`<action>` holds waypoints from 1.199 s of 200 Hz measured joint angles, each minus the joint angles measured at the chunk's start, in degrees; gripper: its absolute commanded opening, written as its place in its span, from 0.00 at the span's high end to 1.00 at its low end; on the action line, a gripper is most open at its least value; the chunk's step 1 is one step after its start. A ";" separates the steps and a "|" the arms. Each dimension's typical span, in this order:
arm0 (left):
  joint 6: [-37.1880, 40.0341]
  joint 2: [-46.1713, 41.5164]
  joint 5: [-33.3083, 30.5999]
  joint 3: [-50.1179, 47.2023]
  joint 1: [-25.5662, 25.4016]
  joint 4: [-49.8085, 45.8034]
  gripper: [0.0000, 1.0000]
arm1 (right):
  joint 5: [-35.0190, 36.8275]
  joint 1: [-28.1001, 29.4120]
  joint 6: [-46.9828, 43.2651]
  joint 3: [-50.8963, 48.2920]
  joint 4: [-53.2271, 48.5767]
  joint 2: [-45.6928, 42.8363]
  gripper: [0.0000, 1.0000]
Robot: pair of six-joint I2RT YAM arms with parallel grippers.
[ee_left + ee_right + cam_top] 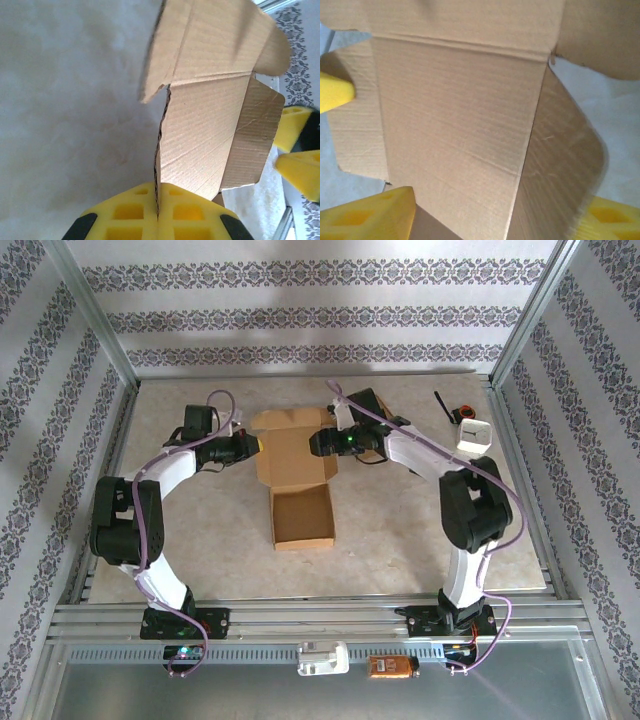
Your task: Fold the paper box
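The paper box (303, 517) is lying at the middle of the marble-patterned table (390, 540), its tray facing up nearest the arms and its lid panel (293, 452) spreading open toward the back wall. The left gripper (252, 445) is pinching the lid's left edge, its yellow fingers (130, 215) pressed together on the cardboard. The right gripper (322, 443) is straddling the raised right flap (560, 165), its jaws standing apart with one finger on either side. Well to the right of the box, a white device (473, 433) and a thin black rod (440, 403) are sitting near the aluminium frame. A white block (322, 658) and an orange object (392, 667) are resting on the metal rail by the arm bases.
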 measured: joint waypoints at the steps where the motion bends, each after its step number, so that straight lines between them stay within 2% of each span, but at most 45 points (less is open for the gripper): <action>1: 0.26 -0.15 0.11 -0.35 -0.02 0.61 1.00 | 0.28 0.00 -0.15 0.00 -0.07 -0.22 0.15; 29: 6.64 -2.49 1.64 -7.06 -1.42 13.84 1.00 | 6.54 -0.04 -14.32 2.14 -0.90 -7.58 0.02; 54: 11.13 -2.73 2.47 -8.83 -2.99 21.57 1.00 | 8.26 0.02 -29.46 7.02 -1.95 -9.77 0.02; 82: 14.29 -2.73 3.04 -9.49 -3.72 28.20 1.00 | 6.58 0.52 -47.21 13.11 -9.88 -8.04 0.03; 106: 17.59 -2.73 2.95 -9.81 -4.81 30.14 1.00 | 6.56 1.25 -54.47 20.11 -17.77 -2.82 0.15; 116: 19.04 -2.91 2.54 -9.99 -5.49 30.29 1.00 | 6.51 1.49 -56.04 22.29 -20.35 -0.72 0.25; 126: 20.41 -3.30 2.01 -10.36 -6.12 30.34 1.00 | 6.45 1.53 -55.93 23.30 -22.29 0.66 0.34; 158: 23.82 -5.33 1.31 -12.48 -7.87 31.61 1.00 | 6.43 1.62 -56.35 23.32 -25.64 1.57 0.53; 180: 25.46 -5.99 0.37 -12.92 -8.59 32.04 1.00 | 6.10 1.90 -57.24 23.21 -26.08 1.40 0.81; 193: 26.10 -6.08 -0.11 -12.96 -8.68 32.13 0.99 | 6.40 2.49 -57.86 23.12 -26.34 1.33 0.82; 200: 26.16 -6.10 -0.57 -12.98 -8.70 32.13 0.91 | 7.10 3.02 -58.31 23.10 -26.45 1.22 0.82; 220: 26.18 -6.51 -1.57 -13.05 -8.96 31.91 0.75 | 11.15 5.07 -60.28 22.62 -26.18 0.28 0.83; 240: 25.94 -8.55 -1.62 -13.07 -9.18 29.75 0.72 | 16.00 7.56 -62.29 20.46 -24.70 -1.81 0.83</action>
